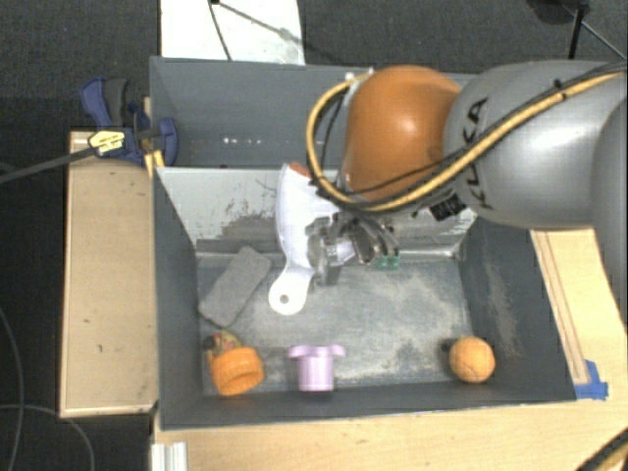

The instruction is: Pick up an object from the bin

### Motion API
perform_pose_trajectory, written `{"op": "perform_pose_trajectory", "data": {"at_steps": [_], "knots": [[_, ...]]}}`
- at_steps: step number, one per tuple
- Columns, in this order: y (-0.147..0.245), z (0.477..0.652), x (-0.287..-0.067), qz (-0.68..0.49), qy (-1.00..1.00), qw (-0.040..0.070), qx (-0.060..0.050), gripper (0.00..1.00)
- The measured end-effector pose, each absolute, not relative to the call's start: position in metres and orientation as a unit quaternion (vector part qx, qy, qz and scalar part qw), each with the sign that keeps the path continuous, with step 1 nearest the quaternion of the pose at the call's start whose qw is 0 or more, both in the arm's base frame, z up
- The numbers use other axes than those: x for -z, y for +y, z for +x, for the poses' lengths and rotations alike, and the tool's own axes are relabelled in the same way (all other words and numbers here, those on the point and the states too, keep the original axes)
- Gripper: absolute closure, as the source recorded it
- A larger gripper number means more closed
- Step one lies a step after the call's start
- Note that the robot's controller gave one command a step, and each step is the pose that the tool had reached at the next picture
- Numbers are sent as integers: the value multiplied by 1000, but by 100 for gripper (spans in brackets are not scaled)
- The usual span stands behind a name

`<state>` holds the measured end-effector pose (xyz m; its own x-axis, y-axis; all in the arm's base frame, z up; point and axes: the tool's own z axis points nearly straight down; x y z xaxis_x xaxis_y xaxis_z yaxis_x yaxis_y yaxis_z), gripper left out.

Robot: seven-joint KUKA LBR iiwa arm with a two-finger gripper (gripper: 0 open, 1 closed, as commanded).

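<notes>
My gripper (pixel 339 250) hangs under the orange dome over the middle of the bin, near the back. A long white plastic piece (pixel 291 234) with a round end (pixel 286 300) lies tilted right against the gripper's left side, touching it. Whether it is held I cannot make out. A grey oblong block (pixel 235 285) lies on the floor to the left of the white piece. Just right of the gripper a small green bit (pixel 389 261) shows.
Along the front wall lie an orange round thing (pixel 236 369) at the left corner, a lilac spool (pixel 315 366) beside it and an orange ball (pixel 472 359) at the right. The arm covers the bin's back right part.
</notes>
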<state>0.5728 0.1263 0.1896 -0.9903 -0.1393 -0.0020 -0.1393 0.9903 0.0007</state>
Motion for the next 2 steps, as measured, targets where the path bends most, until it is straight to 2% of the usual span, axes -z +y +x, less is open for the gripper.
{"op": "perform_pose_trajectory", "data": {"at_steps": [1, 2], "knots": [[126, 573, -190, -69, 998, 1, -1, 100], [123, 576, -231, -66, 998, -1, 0, 100]]}}
